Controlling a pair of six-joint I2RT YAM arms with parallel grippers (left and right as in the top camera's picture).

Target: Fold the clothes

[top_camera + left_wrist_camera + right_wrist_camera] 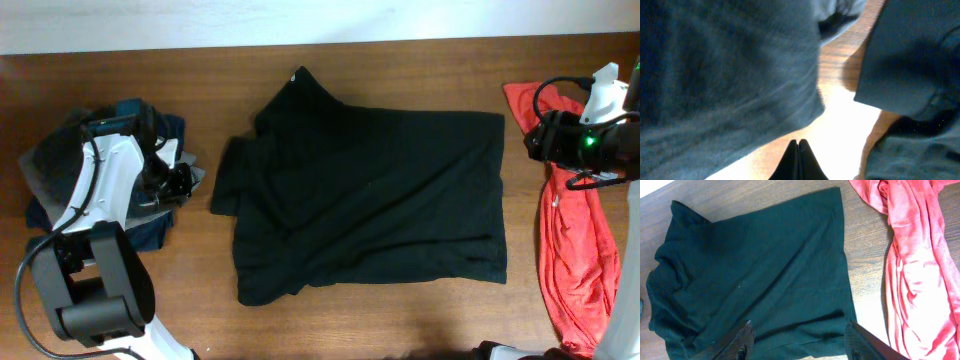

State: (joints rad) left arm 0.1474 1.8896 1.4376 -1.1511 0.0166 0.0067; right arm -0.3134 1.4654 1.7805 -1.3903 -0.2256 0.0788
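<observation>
Overhead and wrist views of the wooden table (400,60) during the folding task. The large black short-sleeved T-shirt of thin soft fabric (380,190) lies spread and creased at the middle of the table, hem to the right, one sleeve jutting left, and a small white neck label (293,75) at its far-left corner. No clean fold shows, so the folding seems hardly begun: sleeves and body both remain to be brought in, and neither arm has hold of the cloth. The left gripper (799,160) has its jaws pressed together with nothing between them, low over the stack of dark grey and navy folded garments (150,235) at the left. The right gripper (802,345) has its jaws wide apart and empty; its arm is at the right edge above the crumpled red-orange garment (575,260). The left wrist view is blurred and shows dark fabric on both sides with bare table between. Whether any layer of the shirt is doubled under its far-left corner cannot be told. The red garment's near end runs out of view.
</observation>
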